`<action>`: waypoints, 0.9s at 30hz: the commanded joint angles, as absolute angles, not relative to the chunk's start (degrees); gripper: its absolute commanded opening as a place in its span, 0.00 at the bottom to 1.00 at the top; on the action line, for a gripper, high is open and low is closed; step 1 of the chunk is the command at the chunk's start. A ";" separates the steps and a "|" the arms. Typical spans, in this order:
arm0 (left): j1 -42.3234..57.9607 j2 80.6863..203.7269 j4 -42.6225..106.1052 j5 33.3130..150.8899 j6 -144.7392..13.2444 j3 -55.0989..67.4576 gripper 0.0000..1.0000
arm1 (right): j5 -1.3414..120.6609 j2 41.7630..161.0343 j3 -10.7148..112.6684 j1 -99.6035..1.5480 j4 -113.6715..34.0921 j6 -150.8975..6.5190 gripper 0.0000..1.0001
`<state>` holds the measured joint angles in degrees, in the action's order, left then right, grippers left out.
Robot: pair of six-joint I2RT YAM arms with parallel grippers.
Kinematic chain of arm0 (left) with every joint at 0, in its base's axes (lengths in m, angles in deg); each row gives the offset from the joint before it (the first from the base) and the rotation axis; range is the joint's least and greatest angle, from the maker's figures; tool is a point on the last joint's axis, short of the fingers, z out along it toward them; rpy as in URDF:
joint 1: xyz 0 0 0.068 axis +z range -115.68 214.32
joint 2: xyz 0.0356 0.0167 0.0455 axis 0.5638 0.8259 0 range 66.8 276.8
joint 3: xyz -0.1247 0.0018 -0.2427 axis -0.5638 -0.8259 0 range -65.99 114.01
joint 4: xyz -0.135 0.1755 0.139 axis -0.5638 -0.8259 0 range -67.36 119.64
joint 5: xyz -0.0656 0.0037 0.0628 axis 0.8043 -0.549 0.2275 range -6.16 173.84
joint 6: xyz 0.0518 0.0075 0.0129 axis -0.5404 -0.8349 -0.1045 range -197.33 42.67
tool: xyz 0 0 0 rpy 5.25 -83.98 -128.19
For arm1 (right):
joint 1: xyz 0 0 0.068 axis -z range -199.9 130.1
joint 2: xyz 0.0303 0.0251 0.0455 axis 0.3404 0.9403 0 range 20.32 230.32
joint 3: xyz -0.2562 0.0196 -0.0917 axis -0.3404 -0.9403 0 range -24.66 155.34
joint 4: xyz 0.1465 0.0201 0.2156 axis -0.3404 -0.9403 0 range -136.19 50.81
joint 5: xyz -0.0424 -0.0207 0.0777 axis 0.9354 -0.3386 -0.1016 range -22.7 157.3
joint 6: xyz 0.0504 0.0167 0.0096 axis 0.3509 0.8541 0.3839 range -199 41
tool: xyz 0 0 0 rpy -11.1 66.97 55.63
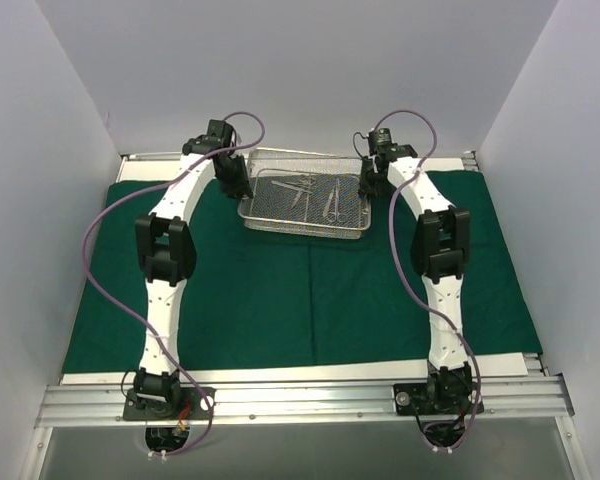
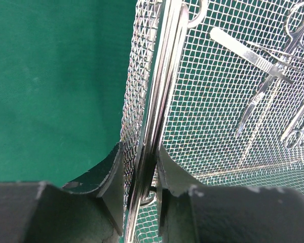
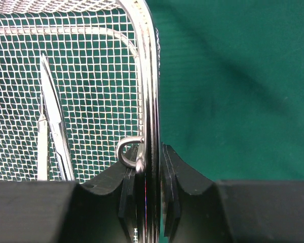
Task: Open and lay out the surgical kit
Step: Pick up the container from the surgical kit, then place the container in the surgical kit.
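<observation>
At mesh tray (image 1: 305,229) ends, left hand (image 2: 138,158), right hand (image 3: 151,154) clamp rim.

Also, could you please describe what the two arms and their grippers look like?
Both the left arm and right arm have white links with black joint blocks. A purple cable loops along each. The left gripper and right gripper have dark, matte, wedge-tipped fingers.
</observation>
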<state>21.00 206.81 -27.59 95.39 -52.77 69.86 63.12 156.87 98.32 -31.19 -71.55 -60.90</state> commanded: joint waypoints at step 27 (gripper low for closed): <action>-0.57 185.56 -26.62 96.86 -61.15 58.05 0.02 | 64.85 106.46 52.17 -16.65 -70.23 -63.62 0.00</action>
<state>-0.53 191.42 -30.04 92.38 -57.32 59.46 65.34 110.75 52.44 -15.63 -76.62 -64.81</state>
